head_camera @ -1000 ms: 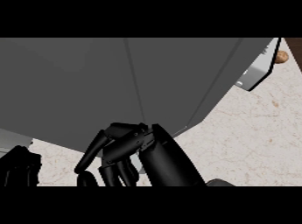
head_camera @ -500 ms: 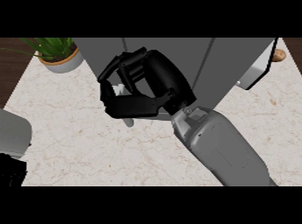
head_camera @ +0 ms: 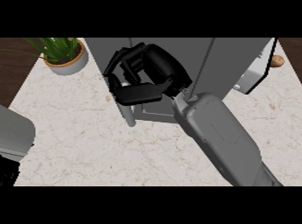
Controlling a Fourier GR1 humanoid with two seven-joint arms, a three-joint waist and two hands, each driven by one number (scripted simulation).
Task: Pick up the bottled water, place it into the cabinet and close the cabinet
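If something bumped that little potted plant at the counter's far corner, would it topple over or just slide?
The potted plant would probably slide rather than tip: its pot looks squat and wide, standing flat on the smooth-looking counter. The thin green leaves would likely bend and spring back. Being round, the pot might roll if it did go over.

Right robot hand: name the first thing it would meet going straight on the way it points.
The grey cabinet. The right robot hand points up-left at its front and overlaps it in this view; whether they touch is unclear from above.
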